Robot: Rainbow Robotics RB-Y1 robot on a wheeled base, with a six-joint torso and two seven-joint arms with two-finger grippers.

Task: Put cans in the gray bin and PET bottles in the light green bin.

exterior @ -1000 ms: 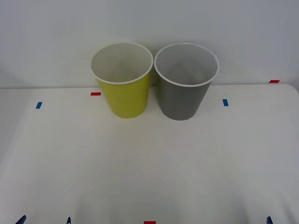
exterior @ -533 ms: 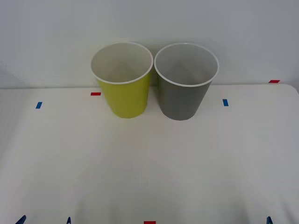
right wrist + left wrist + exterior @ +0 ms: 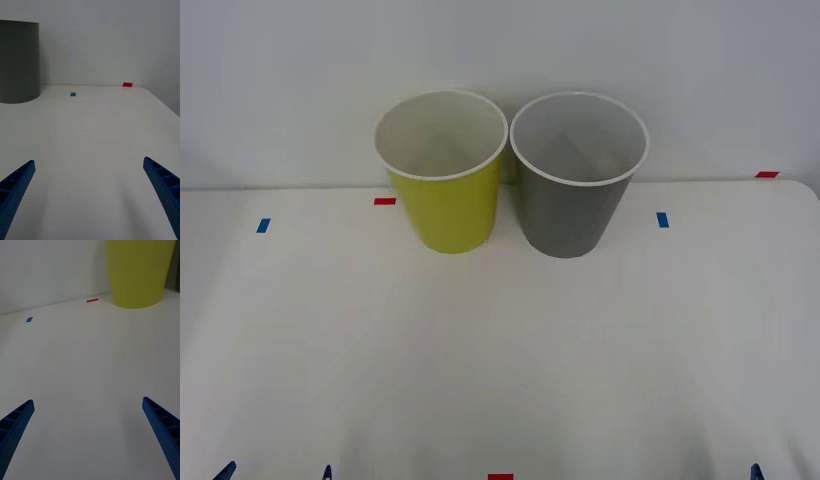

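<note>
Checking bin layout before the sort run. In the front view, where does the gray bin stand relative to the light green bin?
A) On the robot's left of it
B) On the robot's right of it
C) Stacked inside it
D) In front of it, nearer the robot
B: the gray bin stands upright on the robot's right of the light green bin, side by side at the table's far edge.

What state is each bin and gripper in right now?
light green bin: upright at the table's far side, nothing seen inside.
gray bin: upright beside it, on the robot's right, nothing seen inside.
left gripper: open, low over bare table.
right gripper: open, low over bare table.
</note>
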